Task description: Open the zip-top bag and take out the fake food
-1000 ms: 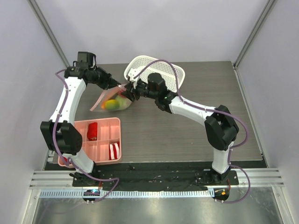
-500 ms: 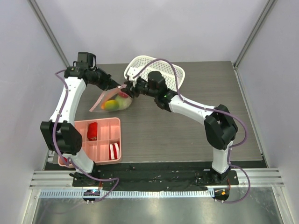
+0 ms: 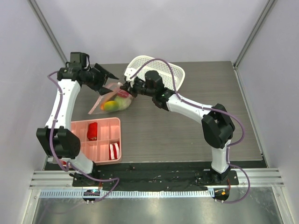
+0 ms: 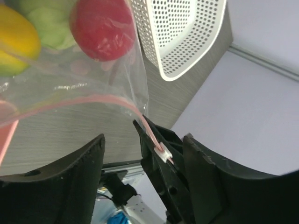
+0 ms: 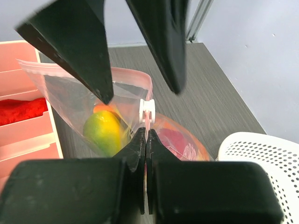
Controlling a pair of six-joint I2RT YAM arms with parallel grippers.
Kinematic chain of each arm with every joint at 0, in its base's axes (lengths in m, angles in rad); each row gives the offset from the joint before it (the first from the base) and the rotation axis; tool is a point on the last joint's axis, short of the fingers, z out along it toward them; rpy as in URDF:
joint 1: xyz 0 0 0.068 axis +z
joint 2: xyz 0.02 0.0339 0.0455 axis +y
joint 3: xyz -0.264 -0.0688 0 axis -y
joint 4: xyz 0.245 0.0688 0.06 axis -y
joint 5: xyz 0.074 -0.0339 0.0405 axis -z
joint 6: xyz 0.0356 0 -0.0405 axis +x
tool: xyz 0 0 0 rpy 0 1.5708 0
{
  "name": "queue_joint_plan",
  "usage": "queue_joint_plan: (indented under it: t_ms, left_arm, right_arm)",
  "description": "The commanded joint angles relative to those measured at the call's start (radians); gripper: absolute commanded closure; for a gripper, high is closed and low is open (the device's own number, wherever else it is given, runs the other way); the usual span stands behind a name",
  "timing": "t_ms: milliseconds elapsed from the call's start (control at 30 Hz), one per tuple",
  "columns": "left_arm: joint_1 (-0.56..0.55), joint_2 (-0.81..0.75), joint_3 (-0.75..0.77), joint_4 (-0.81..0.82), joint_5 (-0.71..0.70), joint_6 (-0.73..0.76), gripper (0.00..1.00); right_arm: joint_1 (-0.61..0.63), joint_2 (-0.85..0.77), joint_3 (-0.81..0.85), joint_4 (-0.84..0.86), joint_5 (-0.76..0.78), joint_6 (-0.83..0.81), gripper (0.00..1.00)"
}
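Zip-top bag (image 3: 106,100) pinched between right fingers (image 5: 134,151), left fingers (image 4: 70,172) spread alongside

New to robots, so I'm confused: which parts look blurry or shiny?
Right wrist view: the white zip slider is crisp, the left claw's fingers above it blur. Left wrist view: the red fruit looks soft behind the zip-top bag's sheen. Top view: even light, faint shadows.

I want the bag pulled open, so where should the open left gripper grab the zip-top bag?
Probably the pink strip of the zip-top bag, on the far side of the white slider from the right gripper, which is shut on it. Come from above: that thin edge stands raised.
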Motion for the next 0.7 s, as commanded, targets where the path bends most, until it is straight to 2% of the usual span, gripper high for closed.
queue_joint_plan:
  t_ms: [0,200,300,567,667]
  left_arm:
    - [0.02,-0.096,-0.056,0.049,0.102,-0.046,0.35]
    - [0.02,-0.081,-0.061,0.109,0.186,-0.148,0.47]
    - [0.02,-0.062,-0.042,0.075,0.187,-0.19,0.46]
    - [0.019,-0.039,-0.051,0.037,0.182,-0.27,0.58]
    - [0.019,-0.025,-0.041,0.023,0.179,-0.267,0.6]
  right_arm:
    - [0.005,-0.004,0.044,0.008,0.006,-0.003,0.99]
    - [0.009,-0.018,0.041,-0.004,0.004,-0.019,0.99]
    - [0.014,-0.021,0.044,-0.03,0.01,-0.055,0.99]
    - [0.023,-0.012,0.062,-0.056,0.015,-0.091,0.99]
    - [0.032,-0.013,0.065,-0.065,0.033,-0.114,0.99]
